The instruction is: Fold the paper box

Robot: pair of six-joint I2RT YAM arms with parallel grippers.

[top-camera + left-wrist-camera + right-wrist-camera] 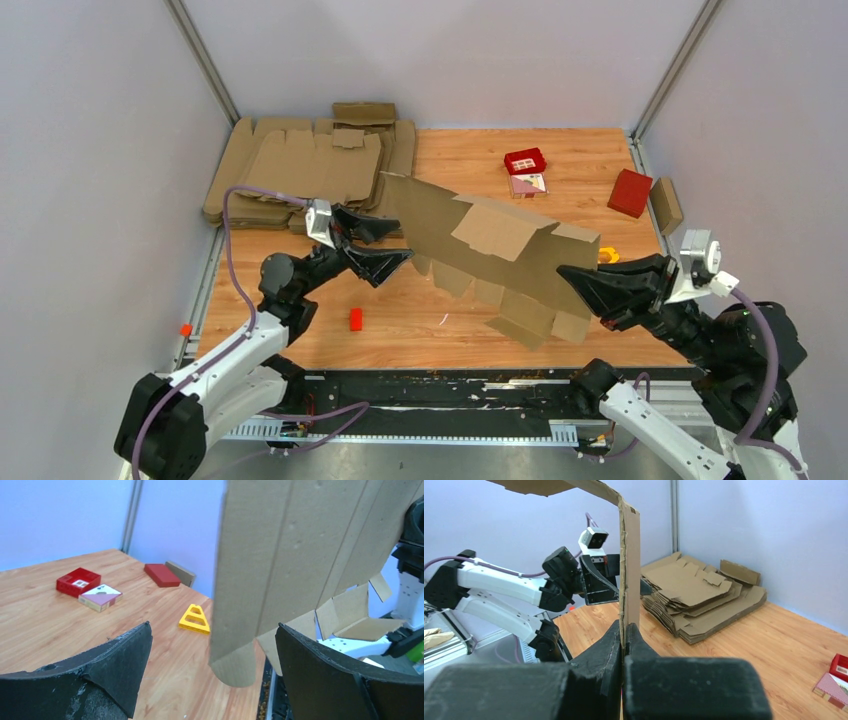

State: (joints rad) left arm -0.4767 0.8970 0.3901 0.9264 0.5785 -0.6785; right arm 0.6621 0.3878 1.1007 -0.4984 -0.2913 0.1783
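now the right gripper [575, 280] clamps one end of the paper box [500, 250]; its long axis runs toward the left gripper [403, 242], jaws apart, seemingly straddling the other end.

We saw our black right gripper [624, 635] pinching the lower edge of the upright brown cardboard paper box [630, 570]; a pile of flat cardboard blanks [704, 597] lay behind.
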